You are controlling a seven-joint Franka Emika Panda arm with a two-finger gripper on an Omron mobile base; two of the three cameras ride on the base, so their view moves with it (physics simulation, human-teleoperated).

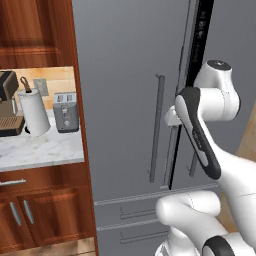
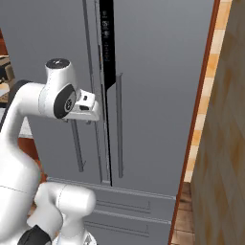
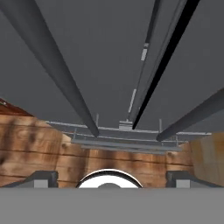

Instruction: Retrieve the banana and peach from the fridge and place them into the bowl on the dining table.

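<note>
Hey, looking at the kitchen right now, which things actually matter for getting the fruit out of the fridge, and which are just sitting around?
Part of the job:
- fridge, doors shut
- its bar handles
- gripper, open, close to the doors

Just lying about:
- paper towel roll
- toaster
- coffee machine
- wooden cabinets

I see a marble worktop (image 1: pixel 45 150) well off to the left of my jaws, set between brown cabinets. On it: paper towel roll (image 1: pixel 35 112), toaster (image 1: pixel 66 112) just beside it, coffee machine (image 1: pixel 9 105) at the far edge. Wood floor (image 3: pixel 39 144) lies below my jaws, the fridge (image 1: pixel 125 100) standing on it.
</note>
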